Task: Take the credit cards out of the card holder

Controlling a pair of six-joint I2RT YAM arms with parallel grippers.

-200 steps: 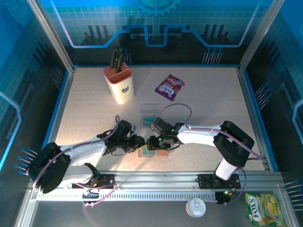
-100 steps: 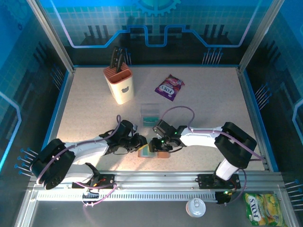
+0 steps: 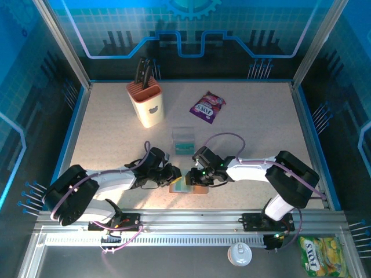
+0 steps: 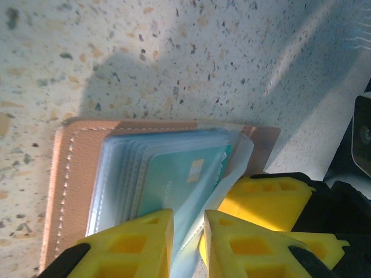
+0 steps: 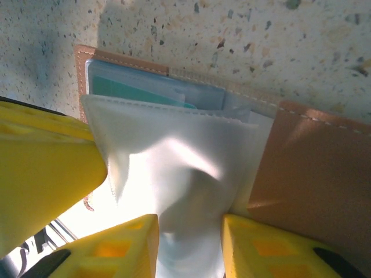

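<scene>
Tan-brown leather card holder (image 3: 200, 188), just the one, lies open on the speckled table (image 3: 261, 116) near the front edge, right under my two tools. In the left wrist view I count one teal plastic credit card (image 4: 174, 179) with a small gold chip, tucked in the fanned grey-blue clear sleeves (image 4: 119, 174). The sleeves overlap too closely for a sure count. From the right wrist view the card holder (image 5: 313, 174) shows one teal card edge (image 5: 124, 88) behind the sleeves.

Both my arms stretch low and inward, elbows out to the sides, wrists angled down so the tools nearly meet over the holder. My left tool (image 3: 173, 174) comes in from the left. Its yellow fingers (image 4: 133, 243) stand narrow, slightly parted over the near edge of the sleeve stack. My right tool (image 5: 188, 237) has one loose clear sleeve (image 5: 185, 174) hanging between its fingers, which stand partway apart. Whether they pinch it I cannot tell.

Farther back stand one clear plastic tray (image 3: 184, 141) with teal cards inside, one cream knife block (image 3: 146, 104) and one purple snack packet (image 3: 207, 107), all well apart from the holder.
</scene>
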